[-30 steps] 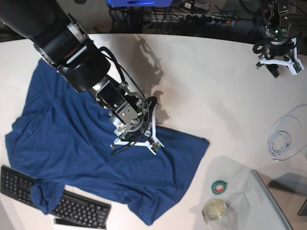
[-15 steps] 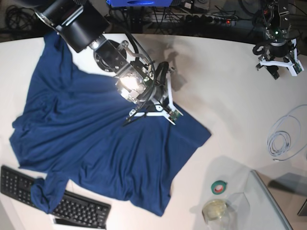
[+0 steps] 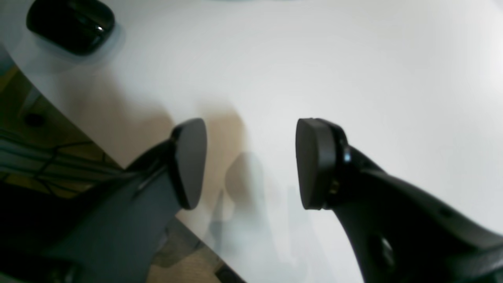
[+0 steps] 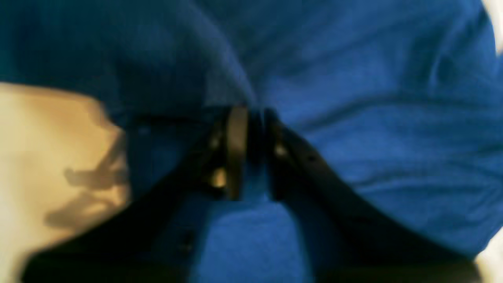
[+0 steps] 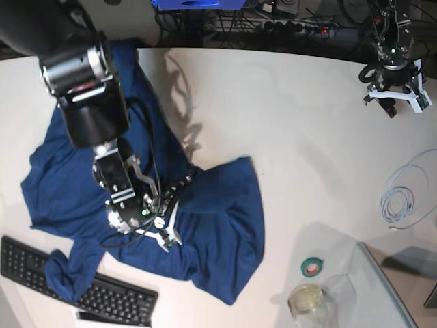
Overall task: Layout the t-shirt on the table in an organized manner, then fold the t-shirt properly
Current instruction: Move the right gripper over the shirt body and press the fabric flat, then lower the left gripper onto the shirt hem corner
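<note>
While the right gripper [image 4: 251, 157] pinches a fold of the rumpled navy t-shirt [image 5: 218, 205] to spread it across the tabletop [image 5: 307, 137], the left gripper [image 3: 251, 165] waits wide apart, empty, at the tabletop's edge.

The right gripper [image 5: 158, 236] has moved toward the keyboard [image 5: 102, 295], pulling the t-shirt [image 5: 225, 205] with it. The shirt's far corner has slid in from the table [image 5: 307, 137] and now bunches closer together.

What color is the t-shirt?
Dark navy blue all over, no print; the t-shirt shows best in the base view.
</note>
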Controlling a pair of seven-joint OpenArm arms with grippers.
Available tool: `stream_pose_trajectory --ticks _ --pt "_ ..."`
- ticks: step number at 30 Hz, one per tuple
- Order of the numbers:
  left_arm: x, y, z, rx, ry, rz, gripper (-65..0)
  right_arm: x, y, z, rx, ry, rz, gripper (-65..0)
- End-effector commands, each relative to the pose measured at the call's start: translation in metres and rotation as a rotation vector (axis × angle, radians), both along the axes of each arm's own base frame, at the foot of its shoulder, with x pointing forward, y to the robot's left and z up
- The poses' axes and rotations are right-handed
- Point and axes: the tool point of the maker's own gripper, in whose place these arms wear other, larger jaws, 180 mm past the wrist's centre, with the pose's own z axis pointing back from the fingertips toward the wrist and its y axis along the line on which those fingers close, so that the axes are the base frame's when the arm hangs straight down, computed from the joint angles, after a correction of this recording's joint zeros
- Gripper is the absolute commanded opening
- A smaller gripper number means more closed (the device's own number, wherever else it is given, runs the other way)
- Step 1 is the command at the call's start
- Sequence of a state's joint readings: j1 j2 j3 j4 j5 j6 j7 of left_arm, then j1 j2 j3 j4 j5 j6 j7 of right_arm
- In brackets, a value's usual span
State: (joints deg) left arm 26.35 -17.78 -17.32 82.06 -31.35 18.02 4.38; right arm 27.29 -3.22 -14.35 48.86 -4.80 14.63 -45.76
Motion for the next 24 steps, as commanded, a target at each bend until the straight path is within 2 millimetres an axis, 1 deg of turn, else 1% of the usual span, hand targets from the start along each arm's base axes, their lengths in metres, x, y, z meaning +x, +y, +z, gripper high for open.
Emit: stream_pose_trajectory --ticks 1,2,3,5,7,9,11,12,13,14,16,20,24 --pt "0.010 0.005 0.014 0.038 -0.040 -0.013 -30.6 0.011 0.015 0.015 0.030 -0.030 0.020 -41.7" --pt "0.012 0.005 0.015 0.038 -0.044 -0.013 -30.6 0.008 0.016 0.016 0.030 -0.031 0.022 -39.0" --pt "0.011 0.005 0.014 0.036 -0.043 -0.012 -30.6 0.006 0.020 0.021 0.042 -0.054 0.026 -38.6" --pt "0.012 0.004 0.014 0.035 -0.042 -0.014 -30.6 -0.001 0.033 0.041 0.083 -0.148 0.049 -39.6" --pt "0.014 -0.001 0.011 0.029 -0.038 -0.029 -30.6 -0.012 0.061 0.059 0.107 -0.233 0.144 -39.3" --pt "0.014 -0.004 0.010 0.026 -0.034 -0.039 -30.6 -0.030 0.084 0.053 0.080 -0.238 0.263 -39.3" --pt "0.014 -0.004 0.010 0.026 -0.034 -0.039 -30.6 -0.046 0.103 0.041 0.059 -0.216 0.346 -39.3" --pt "0.014 -0.004 0.010 0.026 -0.034 -0.039 -30.6 -0.051 0.111 0.036 0.063 -0.218 0.361 -39.3" --pt "0.014 -0.004 0.010 0.026 -0.033 -0.039 -30.6 -0.051 0.122 0.035 0.085 -0.232 0.360 -39.3" --pt "0.013 -0.004 0.009 0.026 -0.031 -0.039 -30.6 -0.052 0.129 0.032 0.102 -0.240 0.348 -39.3" --pt "0.012 -0.004 0.009 0.026 -0.029 -0.037 -30.6 -0.045 0.134 0.027 0.109 -0.246 0.333 -39.3" --pt "0.010 -0.003 0.009 0.027 -0.025 -0.035 -30.6 -0.039 0.128 0.011 0.071 -0.201 0.325 -39.3" --pt "0.008 -0.002 0.008 0.028 -0.021 -0.032 -30.6 -0.033 0.129 0.012 0.069 -0.212 0.324 -39.6"
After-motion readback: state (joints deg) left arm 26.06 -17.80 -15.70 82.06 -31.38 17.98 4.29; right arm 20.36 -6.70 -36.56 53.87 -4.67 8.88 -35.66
